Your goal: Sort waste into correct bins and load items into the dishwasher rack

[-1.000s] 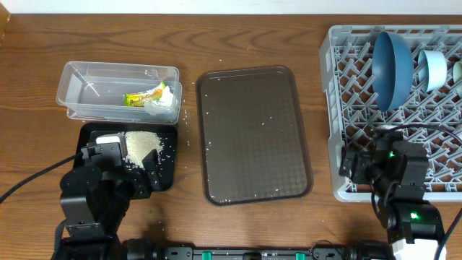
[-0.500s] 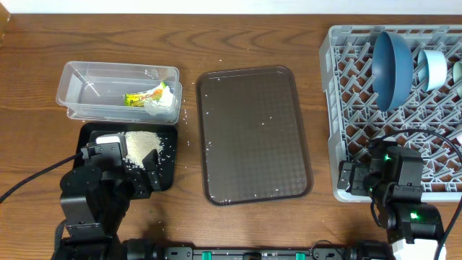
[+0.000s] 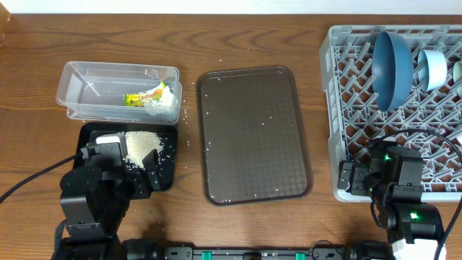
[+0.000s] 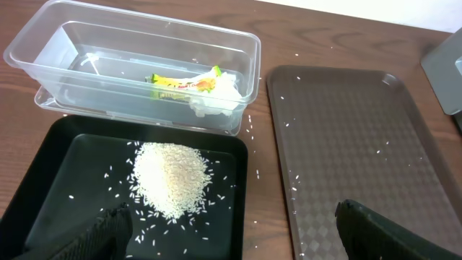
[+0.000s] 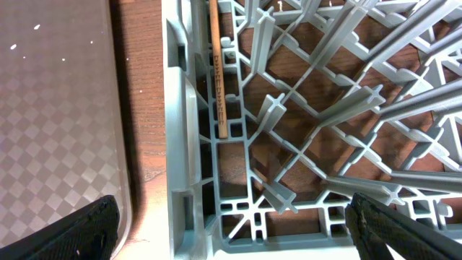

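Note:
The light-grey dishwasher rack (image 3: 346, 79) stands at the right and holds the deep-blue dish (image 3: 390, 59), the mint-green bowl (image 3: 434, 68) and a white bowl (image 3: 458, 70) at the frame edge. The thin wooden stick (image 5: 216, 68) lies in the rack by its left wall. The clear tub (image 3: 86, 87) holds the snack wrapper (image 3: 144, 95) and white tissue (image 3: 166, 100). The black tray (image 3: 167, 162) holds the rice heap (image 3: 139, 144). My left gripper (image 4: 231, 242) is open over the black tray's near edge. My right gripper (image 5: 231, 235) is open above the rack's near-left corner. The cup is out of view.
A brown serving tray (image 3: 254, 133) with a few stray rice grains lies in the middle between the bins and the rack. Loose grains dot the wood beside the black tray (image 4: 249, 130).
The right arm drew back toward the near edge between the earliest frame and half a second ago, then stayed still. The left arm has not moved.

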